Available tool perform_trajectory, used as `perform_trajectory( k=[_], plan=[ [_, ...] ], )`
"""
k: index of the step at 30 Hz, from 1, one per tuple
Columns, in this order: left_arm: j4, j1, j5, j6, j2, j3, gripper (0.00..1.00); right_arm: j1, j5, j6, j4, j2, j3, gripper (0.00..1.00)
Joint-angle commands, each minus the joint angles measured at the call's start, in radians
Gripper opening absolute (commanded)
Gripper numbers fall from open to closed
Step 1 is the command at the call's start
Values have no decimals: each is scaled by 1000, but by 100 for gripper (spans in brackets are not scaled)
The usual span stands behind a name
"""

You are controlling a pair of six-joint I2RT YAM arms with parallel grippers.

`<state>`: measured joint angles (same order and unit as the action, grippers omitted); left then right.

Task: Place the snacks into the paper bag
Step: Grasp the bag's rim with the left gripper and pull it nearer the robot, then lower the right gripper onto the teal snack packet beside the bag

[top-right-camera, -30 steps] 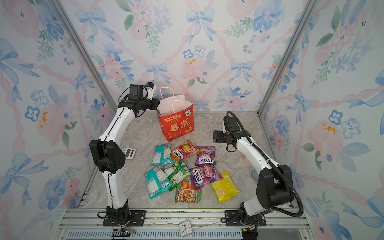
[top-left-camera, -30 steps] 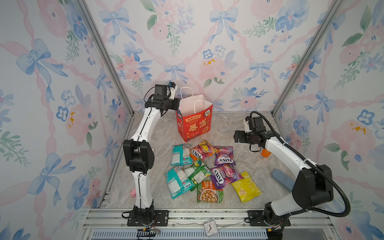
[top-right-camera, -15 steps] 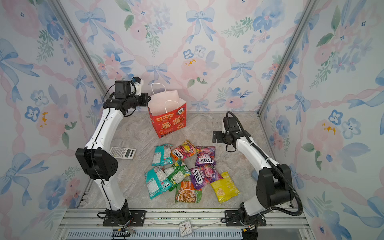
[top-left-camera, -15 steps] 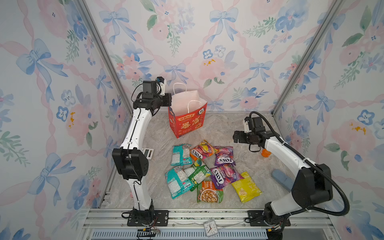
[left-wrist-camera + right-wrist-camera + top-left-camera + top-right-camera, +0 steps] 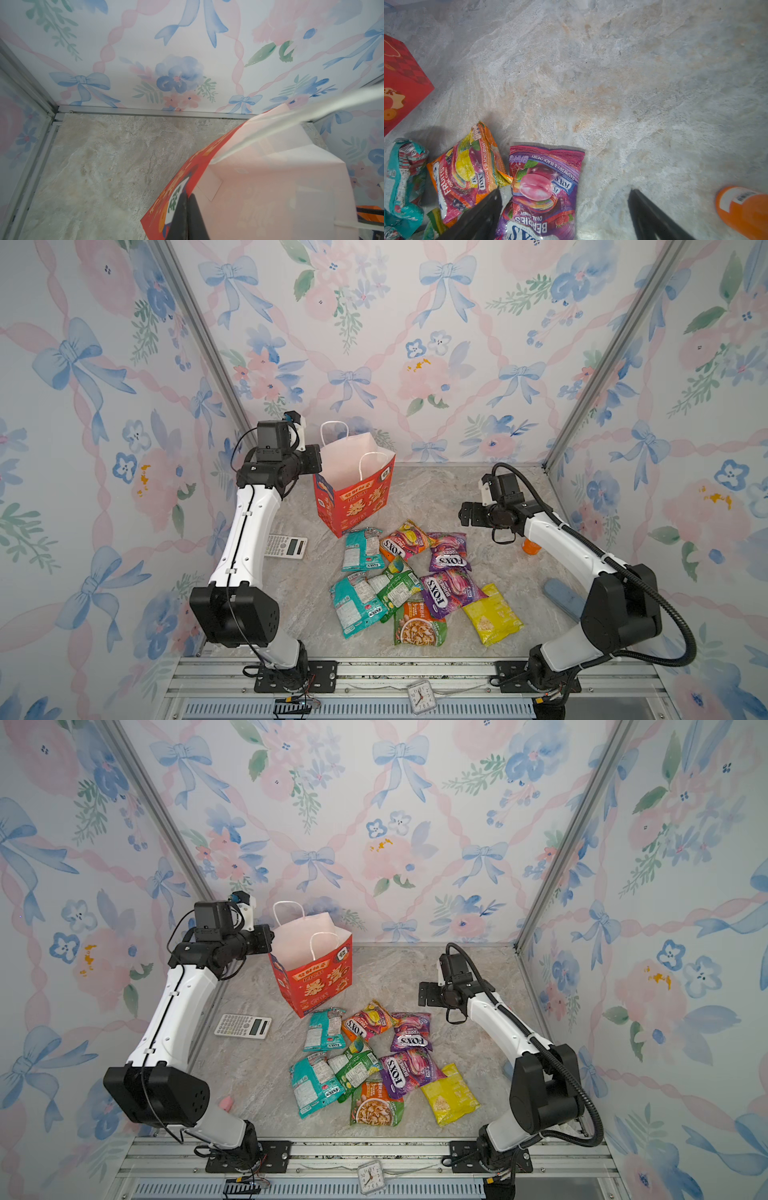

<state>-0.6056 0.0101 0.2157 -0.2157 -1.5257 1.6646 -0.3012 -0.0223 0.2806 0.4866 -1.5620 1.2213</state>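
- Left wrist view showed the left gripper (image 5: 188,200) clenched on the upper edge of the paper bag (image 5: 270,182), pinching the wall where the red face met the white lining.
- In a top view, the bag stood upright toward the rear of the table (image 5: 436,497) with its mouth open upward. The left gripper was at the rim on the bag's left side.
- All snacks (image 5: 409,580) lay flat on the table in a loose cluster in front of the bag, and none was visible inside it. The bag's lower corner stood just beside the rearmost teal packet (image 5: 360,549).
- The right gripper (image 5: 466,515) hovered above the right rear edge of the cluster, jaws spread wide and grasping nothing.
- Right wrist view placed the purple packet (image 5: 546,176) below the gap between the jaws, offset toward one finger. Its long axis ran along the gripper's pointing direction, so closure would fall across its short width.
- Judgement: the right arm was the nearer arm and the only free one. A descent onto the purple packet was indicated, then carriage leftward and rearward to the bag mouth.
- Caution: the orange bottle (image 5: 745,209) lay near the other finger and was not a task item.
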Motion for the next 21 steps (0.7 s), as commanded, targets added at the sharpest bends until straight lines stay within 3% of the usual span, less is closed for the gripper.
perform_trajectory(
  k=[1, 14, 21],
  plan=[
    [-3, 26, -56, -23, 90, -73, 0, -24, -18, 16, 10, -20, 41, 97],
    [-43, 98, -246, -77, 324, -285, 0, -102, -38, 29, 22, -87, 117, 98],
    [-42, 108, -239, -116, 362, -353, 0, -121, -47, 27, 42, -141, 174, 98]
  ],
)
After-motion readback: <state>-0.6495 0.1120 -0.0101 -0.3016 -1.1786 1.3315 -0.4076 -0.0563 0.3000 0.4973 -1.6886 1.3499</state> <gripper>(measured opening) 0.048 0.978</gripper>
